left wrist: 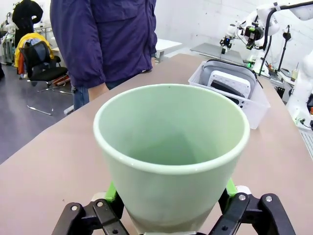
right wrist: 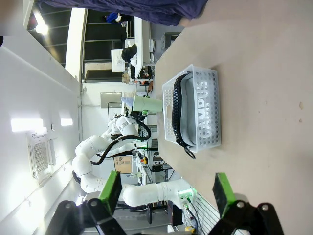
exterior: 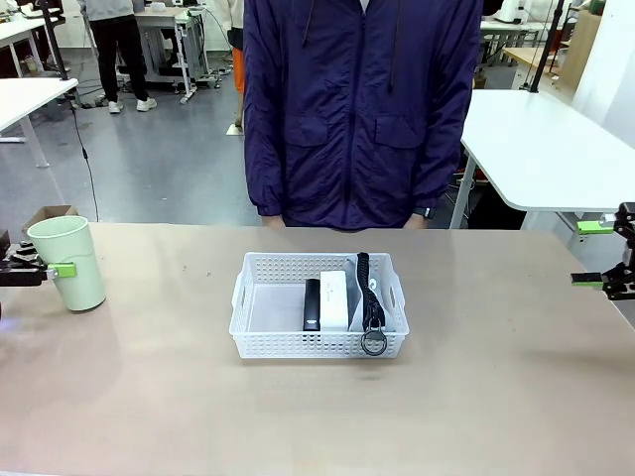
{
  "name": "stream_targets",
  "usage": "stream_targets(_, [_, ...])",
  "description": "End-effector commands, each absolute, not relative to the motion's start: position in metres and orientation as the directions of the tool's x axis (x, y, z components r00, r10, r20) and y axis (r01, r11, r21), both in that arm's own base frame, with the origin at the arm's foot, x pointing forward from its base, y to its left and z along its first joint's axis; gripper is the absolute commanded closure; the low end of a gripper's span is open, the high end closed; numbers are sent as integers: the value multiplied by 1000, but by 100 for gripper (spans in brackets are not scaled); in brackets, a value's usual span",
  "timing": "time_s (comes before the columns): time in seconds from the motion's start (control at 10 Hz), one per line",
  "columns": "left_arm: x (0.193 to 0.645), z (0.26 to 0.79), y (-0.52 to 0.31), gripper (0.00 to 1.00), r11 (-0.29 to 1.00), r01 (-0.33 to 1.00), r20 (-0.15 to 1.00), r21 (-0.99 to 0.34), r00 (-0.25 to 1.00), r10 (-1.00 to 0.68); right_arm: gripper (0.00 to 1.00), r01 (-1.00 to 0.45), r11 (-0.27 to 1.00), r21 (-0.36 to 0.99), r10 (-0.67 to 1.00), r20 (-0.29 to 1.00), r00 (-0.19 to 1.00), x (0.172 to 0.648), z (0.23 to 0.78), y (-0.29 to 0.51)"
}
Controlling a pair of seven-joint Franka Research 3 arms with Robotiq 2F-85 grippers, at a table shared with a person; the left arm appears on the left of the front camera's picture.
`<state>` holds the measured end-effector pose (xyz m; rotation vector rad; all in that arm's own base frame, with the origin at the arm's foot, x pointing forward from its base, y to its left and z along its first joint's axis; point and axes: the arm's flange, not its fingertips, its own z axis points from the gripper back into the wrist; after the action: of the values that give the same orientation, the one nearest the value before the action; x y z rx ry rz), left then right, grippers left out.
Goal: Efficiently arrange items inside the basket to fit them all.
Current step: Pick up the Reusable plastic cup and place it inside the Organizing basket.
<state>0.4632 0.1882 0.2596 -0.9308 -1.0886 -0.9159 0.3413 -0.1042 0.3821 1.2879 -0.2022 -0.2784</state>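
Observation:
At the table's left, the pale green cup [exterior: 67, 260] stands with my left gripper [exterior: 45, 270] around its lower part. In the left wrist view both green pads [left wrist: 111, 192] press against the cup [left wrist: 171, 147]. The white lattice basket [exterior: 298, 343] sits at the table's middle. Side by side in its right half stand the black stapler [exterior: 312, 303], the white clock [exterior: 334, 297] and the grey pouch [exterior: 355, 297], whose ring [exterior: 374, 343] hangs over the front rim. My right gripper [exterior: 598, 255] hovers open at the far right, well away from the basket [right wrist: 167, 93].
A person in a dark blue jacket [exterior: 357, 109] stands at the far edge, behind the basket. A small cardboard box [exterior: 48, 213] sits behind the cup. Bare tabletop [exterior: 496, 377] lies between the basket and each gripper. The basket's left half is unfilled.

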Motion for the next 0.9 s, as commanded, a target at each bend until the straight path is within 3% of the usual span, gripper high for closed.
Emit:
stream_targets(0.0, [464,265,191,62,336,927,968,-169,220,-121,0,84,242,967,-317,-3,948,341,387,-104])
stream_targets(0.1, [462,267,191,100,338,927,969,-163,216,-124,0,84,242,967,-317,-3,948,341,387,-104])
stream_targets(0.3, [454,284,188,100,334,931,973,-147,197,-120,0,84,242,967,-317,-3,948,341,387,-104])
stream_targets(0.4, [448,309,183,69,347,931,974,-116,174,-142,0,84,242,967,-317,-3,948,341,387,-104])
stream_targets(0.5, [440,347,176,69,361,927,971,-107,174,-161,0,84,242,967,-317,-3,948,341,387,-104])
stream_targets(0.6, [430,391,165,100,325,938,968,-125,187,-168,0,84,242,967,-317,-3,948,341,387,-104])
stream_targets(0.7, [419,424,155,69,334,932,960,-141,211,-184,0,84,242,967,-317,-3,948,341,387,-104])
stream_targets(0.8, [408,450,145,100,301,935,947,-189,255,-197,0,84,242,967,-317,-3,948,341,387,-104])
